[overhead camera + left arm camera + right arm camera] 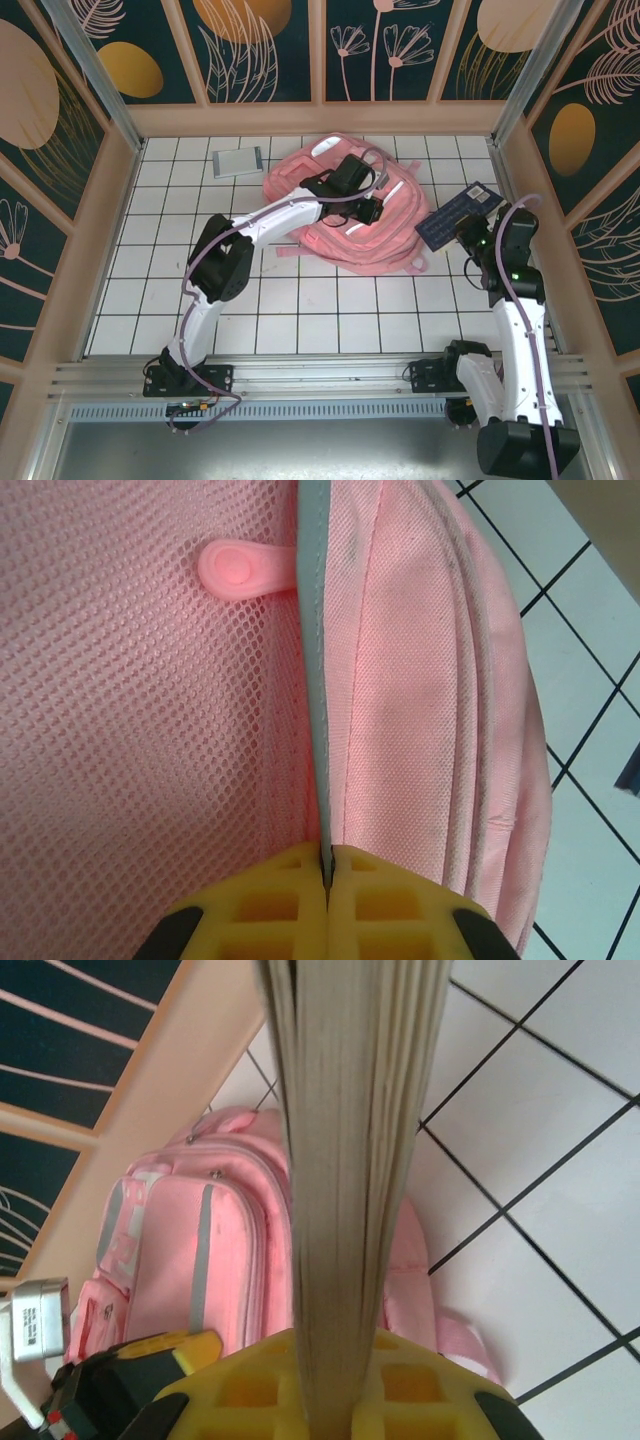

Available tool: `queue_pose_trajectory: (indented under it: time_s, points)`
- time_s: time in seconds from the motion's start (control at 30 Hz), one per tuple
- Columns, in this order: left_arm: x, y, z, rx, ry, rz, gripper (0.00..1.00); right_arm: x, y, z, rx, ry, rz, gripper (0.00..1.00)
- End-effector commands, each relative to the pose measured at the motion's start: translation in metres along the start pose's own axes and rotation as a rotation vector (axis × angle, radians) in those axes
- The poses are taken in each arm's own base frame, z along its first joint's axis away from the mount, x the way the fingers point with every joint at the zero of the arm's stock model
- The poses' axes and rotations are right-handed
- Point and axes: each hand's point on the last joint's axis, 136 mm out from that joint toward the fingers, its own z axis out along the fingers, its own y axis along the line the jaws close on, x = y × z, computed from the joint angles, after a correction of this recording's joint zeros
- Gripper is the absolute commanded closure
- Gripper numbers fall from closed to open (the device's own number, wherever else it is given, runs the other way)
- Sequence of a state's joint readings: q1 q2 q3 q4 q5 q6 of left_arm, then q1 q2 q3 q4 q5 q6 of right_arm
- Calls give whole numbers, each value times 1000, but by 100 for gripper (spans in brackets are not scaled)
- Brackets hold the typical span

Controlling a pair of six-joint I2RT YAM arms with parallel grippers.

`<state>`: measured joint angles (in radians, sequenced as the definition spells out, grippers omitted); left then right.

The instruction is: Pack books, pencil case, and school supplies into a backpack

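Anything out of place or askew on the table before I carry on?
Nothing looks spilled or damaged. The grey book lies alone at the far left, slightly skewed to the tile lines. The left gripper has its jaws shut on an edge of the backpack, and the right gripper holds the navy book.

We are looking along the right gripper (335, 1380), whose yellow fingers (250, 1385) are pressing from both sides on a book (350, 1110) held edge-on. Its pale page edges are running upward and out past the top of the frame. Behind it the pink backpack (230, 1250) is lying on the white tiled table (540, 1160), its grey stripes facing us. A grey book (38, 1322) is sitting at the far left, beside the backpack.
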<state>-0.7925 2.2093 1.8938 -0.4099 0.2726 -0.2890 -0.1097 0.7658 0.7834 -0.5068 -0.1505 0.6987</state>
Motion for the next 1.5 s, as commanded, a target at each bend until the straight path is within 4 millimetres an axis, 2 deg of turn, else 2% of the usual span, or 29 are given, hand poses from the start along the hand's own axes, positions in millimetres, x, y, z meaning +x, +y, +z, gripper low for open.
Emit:
queue_pose_trajectory:
  time_s: [0.0, 0.13, 0.3, 0.4, 0.53, 0.6, 0.73, 0.93, 1.1, 1.33, 1.47]
  points:
    - [-46, -21, -56, 48, -135, 16, 100, -26, -2, -22, 26, -155, 48, 100]
    - [-74, -18, -105, 128, -237, -59, 100, -27, -7, -25, 31, -184, 78, 100]
    - [-99, -21, -161, 238, -327, -107, 100, -12, 1, -10, -46, -112, 92, 100]
    - [-110, -23, -185, 299, -363, -127, 100, 7, 25, 3, -212, 2, 77, 100]
    - [-122, -25, -207, 381, -395, -160, 100, 51, 58, 24, -451, 268, 119, 100]
    - [-127, -23, -213, 403, -404, -175, 100, 69, 71, 30, -524, 366, 137, 100]
    - [-134, -16, -221, 454, -417, -202, 100, 83, 102, 32, -602, 396, 106, 100]
    - [-135, -17, -225, 492, -408, -191, 100, 80, 127, 50, -624, 374, 107, 100]
    - [-133, -14, -222, 499, -397, -187, 100, 89, 151, 77, -638, 414, 43, 100]
    - [-129, -1, -214, 505, -383, -210, 100, 134, 181, 115, -652, 533, 18, 100]
    - [-126, 3, -204, 508, -365, -217, 100, 153, 194, 141, -590, 529, 38, 100]
